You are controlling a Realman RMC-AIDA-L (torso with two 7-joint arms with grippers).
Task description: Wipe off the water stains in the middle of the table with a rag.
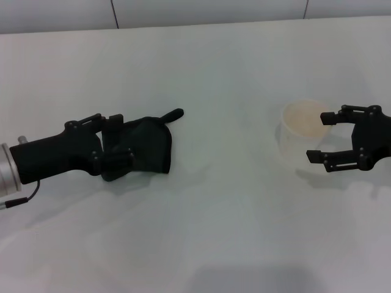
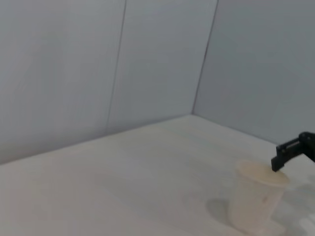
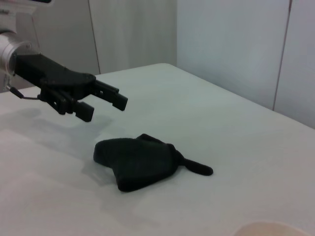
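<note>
Black rag (image 1: 142, 146) lies directly under the left gripper (image 1: 119, 148), jaws spread above it, loop pointing toward two o'clock; right gripper (image 1: 322, 137), also spread, is well apart.

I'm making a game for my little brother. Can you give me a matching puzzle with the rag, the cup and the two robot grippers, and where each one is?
Things:
1. rag
2. cup
3. left gripper
4. right gripper

Places or states:
A. open, hanging in the air above the rag
B. lying crumpled on the table
C. open, one finger at the rim of the cup
D. standing upright on the robot's right side

Pairs: 1-B, 2-D, 3-A, 4-C
</note>
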